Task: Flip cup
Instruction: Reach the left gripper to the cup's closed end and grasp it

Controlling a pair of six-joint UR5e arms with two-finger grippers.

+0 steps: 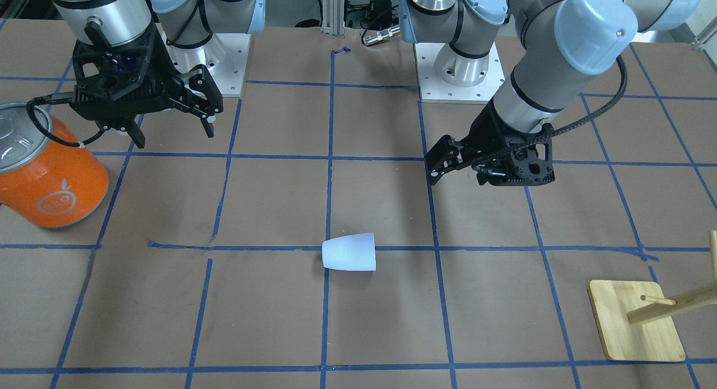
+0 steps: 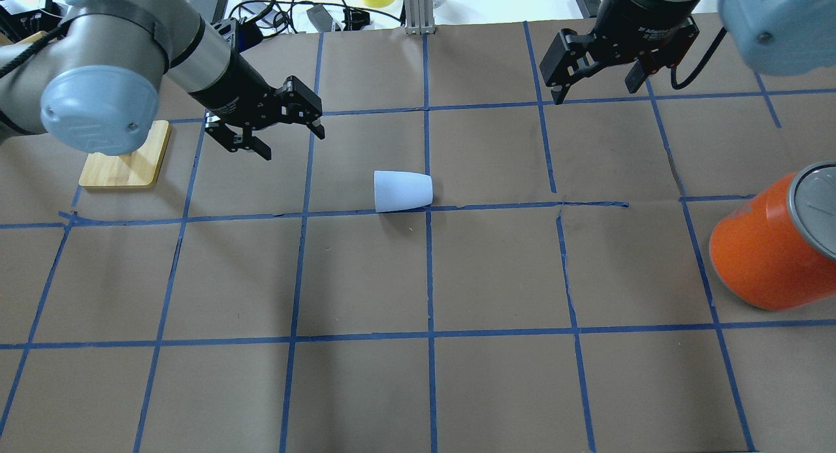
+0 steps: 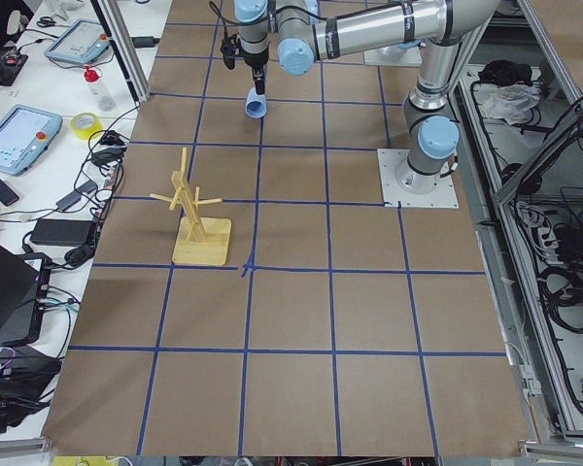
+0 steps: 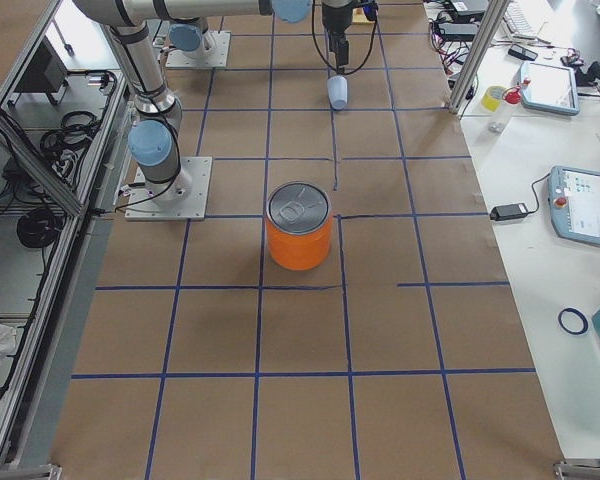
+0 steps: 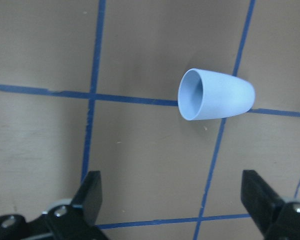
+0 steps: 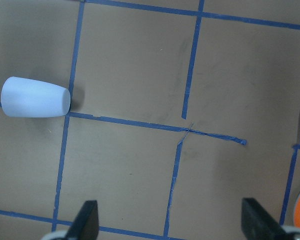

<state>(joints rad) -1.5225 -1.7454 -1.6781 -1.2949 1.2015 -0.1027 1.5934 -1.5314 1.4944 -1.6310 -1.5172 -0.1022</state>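
Cup [image 2: 403, 191]: you have one, on its side mid-worktop [image 2: 496, 277], across a blue tape line [image 2: 196, 216], mouth toward the left hand [image 2: 292, 143]; inside, only bare wall.
Can [image 2: 764, 244]: one, orange, upright, silver lid on; contents hidden.
Writing: white fruit logo on the can, lettering unreadable.
Left hand: spread, well apart from the cup.
Right hand [image 2: 593, 91]: spread too.
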